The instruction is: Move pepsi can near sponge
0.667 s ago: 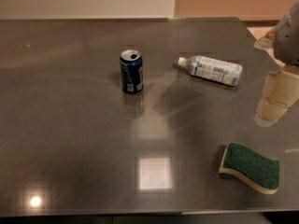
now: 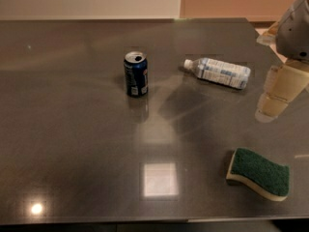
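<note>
The tool (image 2: 270, 111), its grip fully open, hangs over the worktop's (image 2: 72, 139) right side near the sponge (image 2: 260, 174), well apart from the upright can (image 2: 136, 74) we must fetch.

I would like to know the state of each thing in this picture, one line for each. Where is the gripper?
pepsi can: upright, top opened, standing alone left of centre.
water bottle: lying on its side, cap pointing left.
sponge: lying flat, green side up, at the front right.
gripper: at the right edge, above the table, touching none of these things.
</note>
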Controlling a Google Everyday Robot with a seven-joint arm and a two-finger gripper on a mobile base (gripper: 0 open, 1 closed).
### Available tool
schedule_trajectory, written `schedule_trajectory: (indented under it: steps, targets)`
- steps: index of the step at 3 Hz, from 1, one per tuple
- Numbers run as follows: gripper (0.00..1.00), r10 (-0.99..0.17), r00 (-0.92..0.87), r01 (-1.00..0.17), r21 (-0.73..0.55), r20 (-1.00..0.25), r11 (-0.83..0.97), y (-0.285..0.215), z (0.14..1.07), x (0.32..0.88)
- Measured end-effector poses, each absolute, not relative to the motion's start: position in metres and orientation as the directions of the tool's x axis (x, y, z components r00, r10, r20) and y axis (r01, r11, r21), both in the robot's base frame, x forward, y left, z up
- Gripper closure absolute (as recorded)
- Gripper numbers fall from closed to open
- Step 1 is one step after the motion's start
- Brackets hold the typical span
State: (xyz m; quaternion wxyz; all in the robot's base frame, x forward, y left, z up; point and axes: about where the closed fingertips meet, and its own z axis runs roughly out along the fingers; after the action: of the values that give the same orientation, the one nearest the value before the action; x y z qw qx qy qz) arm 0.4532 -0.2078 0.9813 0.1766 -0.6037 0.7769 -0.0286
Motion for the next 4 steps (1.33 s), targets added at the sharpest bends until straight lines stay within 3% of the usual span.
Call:
schedule_trajectory:
  steps: [4]
  targets:
    - [0.0,-0.876,-0.148,-0.923,-0.254,-0.459,0.289,-0.137,0.98,0.581]
